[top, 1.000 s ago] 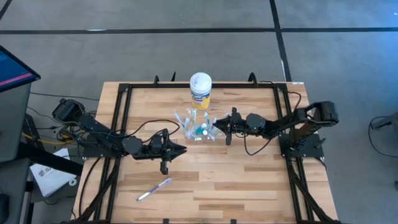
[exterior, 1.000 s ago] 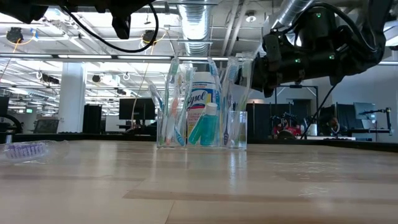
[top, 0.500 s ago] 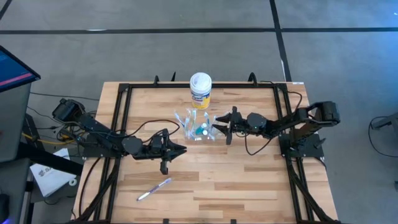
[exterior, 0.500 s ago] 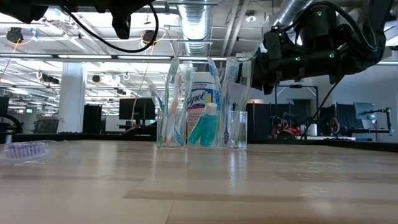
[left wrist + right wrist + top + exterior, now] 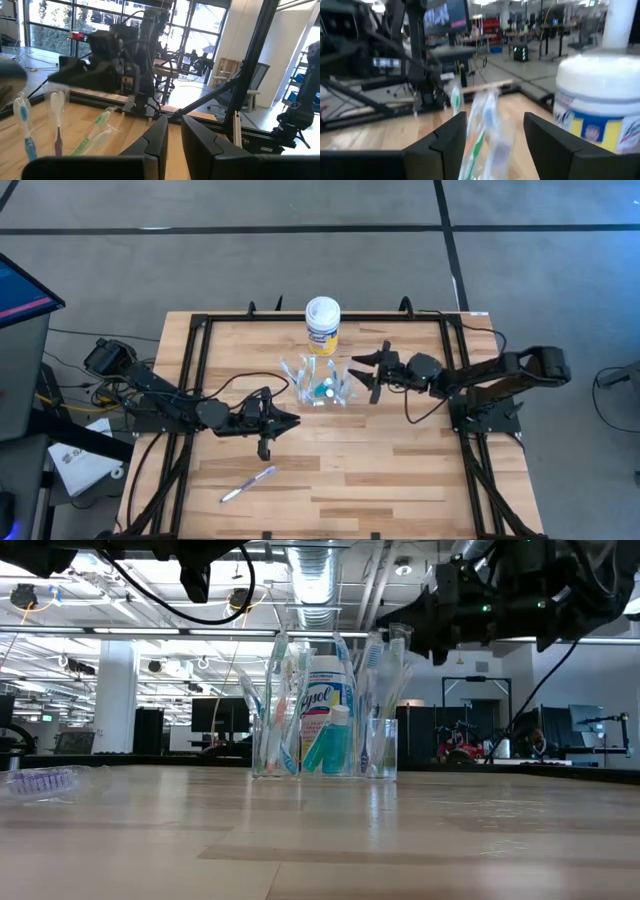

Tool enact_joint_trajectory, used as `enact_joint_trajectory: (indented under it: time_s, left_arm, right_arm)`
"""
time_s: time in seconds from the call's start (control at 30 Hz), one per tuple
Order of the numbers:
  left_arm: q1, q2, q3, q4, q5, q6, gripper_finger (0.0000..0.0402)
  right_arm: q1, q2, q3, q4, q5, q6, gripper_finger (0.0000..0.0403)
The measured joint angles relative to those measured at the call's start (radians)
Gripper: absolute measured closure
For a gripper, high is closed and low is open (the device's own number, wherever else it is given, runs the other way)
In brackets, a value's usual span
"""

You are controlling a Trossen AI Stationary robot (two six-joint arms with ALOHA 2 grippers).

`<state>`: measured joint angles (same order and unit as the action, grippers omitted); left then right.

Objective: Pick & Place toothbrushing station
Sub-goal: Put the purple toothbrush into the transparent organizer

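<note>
- Pincer work first, from the high view: the right pincer (image 5: 362, 370) hovers just beside the see-through cup (image 5: 322, 387) at mid-tabletop (image 5: 400, 470), fingers spread apart around nothing. We judge that a careless closing sweep could knock the cup over and scatter its toothbrushes (image 5: 296, 373). The left pincer (image 5: 290, 420) waits nearer the front edge, well apart from a loose toothbrush (image 5: 247, 484) lying on the wood.
- In the low view, the cup (image 5: 325, 745) stands upright with brushes and a teal tube (image 5: 328, 740) inside, and the yellow canister (image 5: 328, 690) sits close behind. We think a push from the right arm could drive the cup into that canister.
- In the left wrist view, its fingers (image 5: 157, 142) stand close with a narrow gap, holding nothing. Little risk here unless that arm swings into the brushes (image 5: 55, 112) ahead.
- In the right wrist view, the spread fingers (image 5: 447, 137) frame a blurred brush head (image 5: 485, 120), with the canister (image 5: 597, 97) looming near. We fear pinching several bristle ends at once, or grazing the canister.
</note>
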<state>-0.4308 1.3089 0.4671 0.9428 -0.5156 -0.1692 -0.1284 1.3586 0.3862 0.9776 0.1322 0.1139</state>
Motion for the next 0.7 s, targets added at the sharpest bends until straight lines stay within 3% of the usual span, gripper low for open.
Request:
enact_joint_trajectory:
  time_s: [0.5,0.7]
  left_arm:
    - [-0.092,0.000,0.000,-0.007,0.000,-0.043,0.0353]
    - [-0.160,0.000,0.000,-0.136,0.000,-0.183,0.0353]
  right_arm:
    - [0.120,-0.158,0.000,-0.117,0.000,-0.020,0.0238]
    - [0.206,-0.148,0.001,-0.140,0.000,-0.019,0.0239]
